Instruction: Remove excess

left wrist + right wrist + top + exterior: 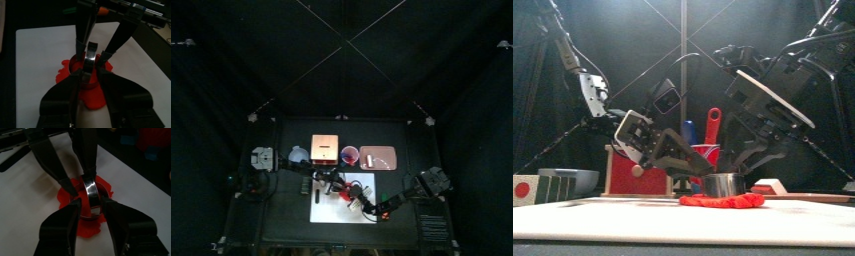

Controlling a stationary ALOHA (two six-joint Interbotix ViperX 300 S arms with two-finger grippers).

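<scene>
Front view shows a white flat sheet [593, 222] filling the bottom of the frame, nearest to us. On it, a little right of the middle, lies a soft red lump of dough [723, 201], squashed flat and frilly at the edges. A small shiny metal ring cutter [722, 185] stands on top of the dough, pressed into it. The left gripper [684, 172] comes down from the left side of the frame and its black jaws are pinching the ring. The right gripper [750, 160] comes down from the upper right and its jaws touch the ring on the other side.

Behind them, near the middle of the frame, a red-handled tool [712, 125] sticks up out of a red and white cup [696, 136]. At the lower left sit a red box [635, 176] and a small grey bowl [559, 183].

From the left wrist view, the left gripper [89, 67] has both jaws closed on the ring cutter [90, 52], with red dough [83, 85] spread under it on the white sheet [37, 55].

From the right wrist view, the right gripper [91, 202] also squeezes the ring [90, 193] between its two jaws. Dough [70, 198] pokes out all around the ring.

From the top view, both grippers meet over the white sheet [321, 190] just below the middle of the frame.
</scene>
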